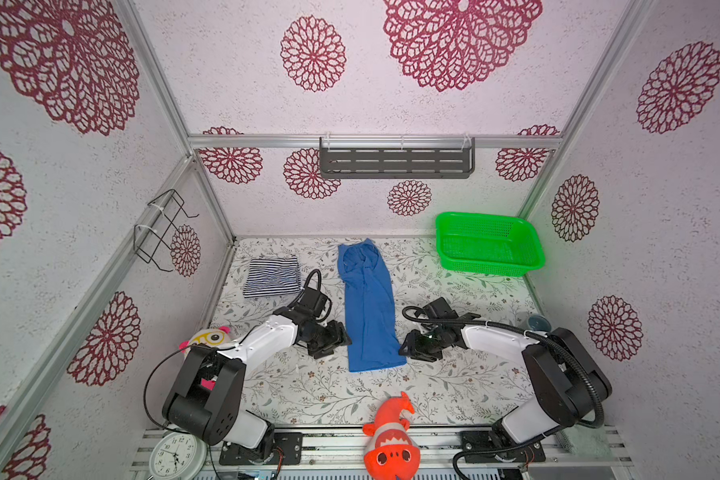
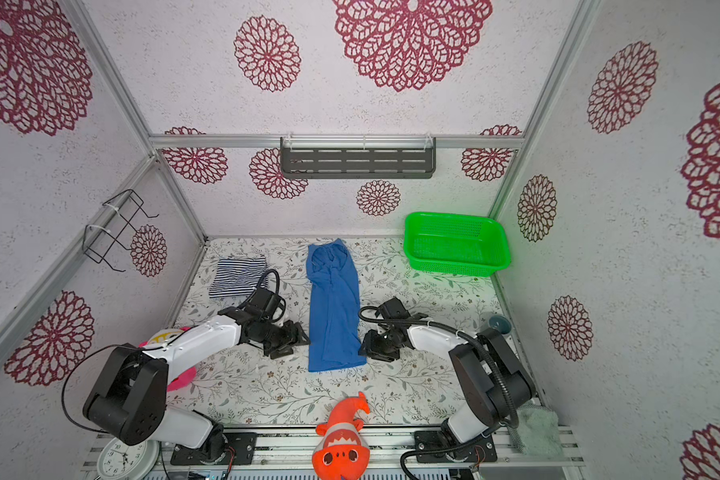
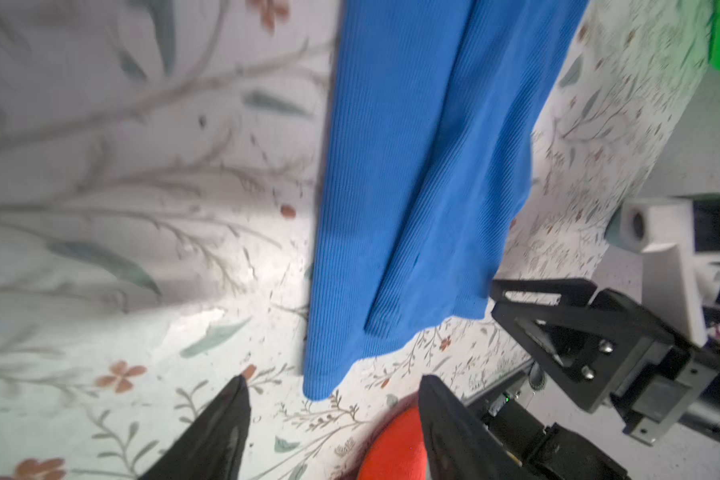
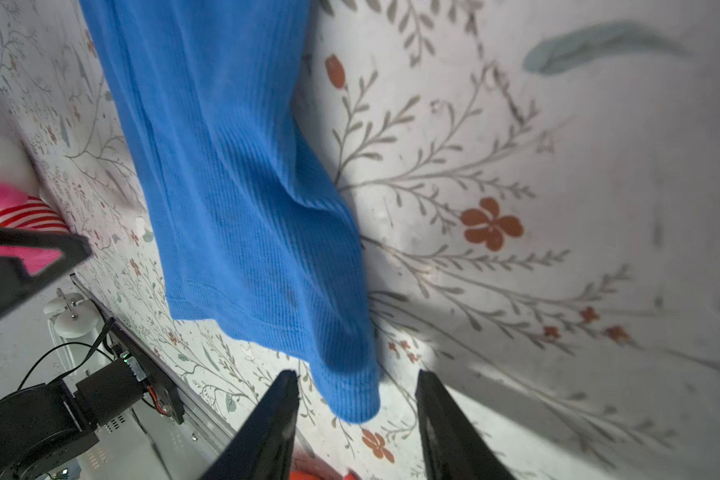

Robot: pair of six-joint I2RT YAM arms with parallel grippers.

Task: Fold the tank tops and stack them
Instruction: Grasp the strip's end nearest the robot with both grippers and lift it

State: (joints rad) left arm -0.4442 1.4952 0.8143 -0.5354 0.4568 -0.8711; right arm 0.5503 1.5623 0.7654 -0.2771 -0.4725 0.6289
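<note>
**Surface.** The floral-patterned surface [image 1: 454, 374] carries both garments, apart and not stacked.

**Striped tank top** [image 1: 272, 276]. It is folded into a compact rectangle and lies at the far left of the surface, close to the left wall. Neither arm touches it.

**Blue tank top** [image 1: 368, 316]. It lies flat in the middle of the surface as a long narrow strip, folded lengthwise. The straps point to the far wall and the hem to the near edge. A lengthwise crease shows in the left wrist view [image 3: 412, 187].

**Left pincer** [image 1: 339, 348]. It sits low, just beside the left edge of the blue tank top near the hem. In the left wrist view [image 3: 333, 380] the jaws stand apart, with the hem corner lying between the tips and nothing clamped.

**Right pincer** [image 1: 406, 347]. It sits just beside the right edge, opposite the left one. In the right wrist view [image 4: 357, 374] the jaws are spread, with the other hem corner between them and not gripped.

**Other items.** A green basket [image 1: 474, 216] stands at the far right corner. An orange fish toy [image 1: 389, 436] lies at the near edge.
</note>
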